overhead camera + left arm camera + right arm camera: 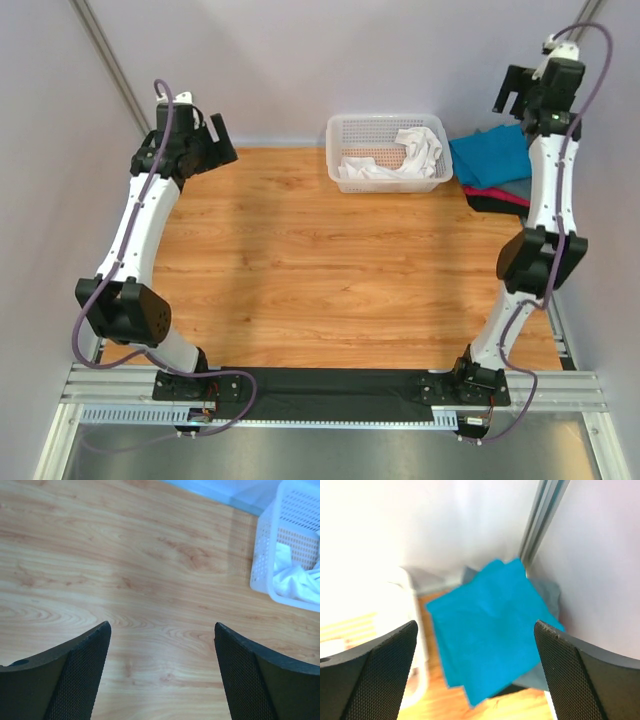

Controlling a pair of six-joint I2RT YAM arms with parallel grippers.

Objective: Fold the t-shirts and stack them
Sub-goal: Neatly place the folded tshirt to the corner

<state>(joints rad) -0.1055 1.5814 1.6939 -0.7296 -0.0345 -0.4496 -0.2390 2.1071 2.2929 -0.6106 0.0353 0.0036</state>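
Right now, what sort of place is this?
Probably a lab robot cell, not a home: a wood-look table walled by plain white panels, two arms bolted to a metal rail, and a basket beside stacked folded shirts.

teal t-shirt [490, 155]: folded, atop grey/red/black stack [500, 193], far right | white t-shirt [418, 148]: crumpled in basket [338, 135]

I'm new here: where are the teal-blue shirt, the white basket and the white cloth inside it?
Teal-blue t-shirt [490, 155]: top external view, middle of its folded top.
White basket [385, 186]: top external view, its near wall.
White cloth [418, 148]: top external view, bunched part at the basket's right.
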